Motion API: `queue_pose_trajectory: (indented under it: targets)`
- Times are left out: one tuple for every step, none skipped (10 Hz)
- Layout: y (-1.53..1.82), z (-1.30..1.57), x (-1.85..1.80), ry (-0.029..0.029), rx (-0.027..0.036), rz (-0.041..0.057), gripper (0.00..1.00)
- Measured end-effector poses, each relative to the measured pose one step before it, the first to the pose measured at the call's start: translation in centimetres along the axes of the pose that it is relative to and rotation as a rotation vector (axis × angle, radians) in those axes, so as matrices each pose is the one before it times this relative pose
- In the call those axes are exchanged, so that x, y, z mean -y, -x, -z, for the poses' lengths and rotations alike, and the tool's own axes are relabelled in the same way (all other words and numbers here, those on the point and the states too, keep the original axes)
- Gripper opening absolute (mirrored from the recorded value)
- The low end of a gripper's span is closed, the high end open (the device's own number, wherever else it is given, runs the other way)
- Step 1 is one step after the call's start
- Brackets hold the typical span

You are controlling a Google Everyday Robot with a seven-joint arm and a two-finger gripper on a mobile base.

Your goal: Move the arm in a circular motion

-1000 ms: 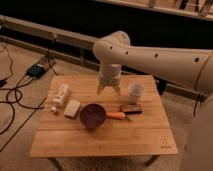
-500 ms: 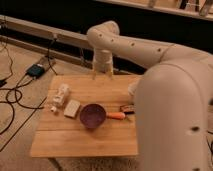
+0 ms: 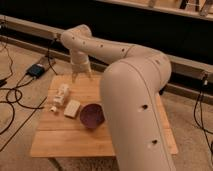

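Because the task is a free circular sweep, the arm carries nothing and arcs from the lower right foreground up over the wooden table, hiding its right half. Its gripper hangs over the far left edge, fingers partly spread, empty. Below sit a purple bowl, a white bottle and a pale block.

A single camera looks down at an angle from high behind the arm, whose near segment fills the foreground. The wooden surface lies beyond, and the gripper hangs over its far edge.
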Motion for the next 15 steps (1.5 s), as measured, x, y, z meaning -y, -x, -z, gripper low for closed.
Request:
queue_pose_trajectory:
  targets:
    - [-1.946,-0.433,-1.524,0.00573,-0.02236,0.06042,0.65]
    - [-2.224,-0.371,-0.994,0.00615,-0.02320,0.04813,0.65]
    - [-2.062,-0.225,-0.489,0.00374,-0.02057,0.02913,0.65]
    - [-1.684,-0.192,-0.043,0.00127,-0.01293,0.01478,0.65]
    - [-2.204,-0.177,0.366,0.00472,-0.01472,0.00459,0.65]
    - [-1.150,-0.025,0.779,0.00236,-0.00261,-0.01734,0.65]
    - [-1.151,0.055,1.047,-0.00041,-0.00399,-0.02486,0.65]
    - [-1.017,0.254,1.964,0.00047,0.00709,-0.04805,0.65]
    - [-0.080,0.153,0.748,0.00016,0.00544,-0.01856,0.65]
    - [0.075,0.399,1.961,0.00054,0.01825,-0.04701,0.65]
    - [0.218,0.302,1.160,0.00104,0.01281,-0.02741,0.65]
    - [0.461,0.352,1.273,-0.00084,0.01892,-0.02889,0.65]
    - [0.169,0.086,0.245,-0.00063,0.00517,-0.00422,0.65]
    - [0.045,-0.002,-0.374,0.00205,0.00095,0.00580,0.65]
    - [0.041,-0.003,-0.101,0.00303,0.00223,0.00063,0.65]
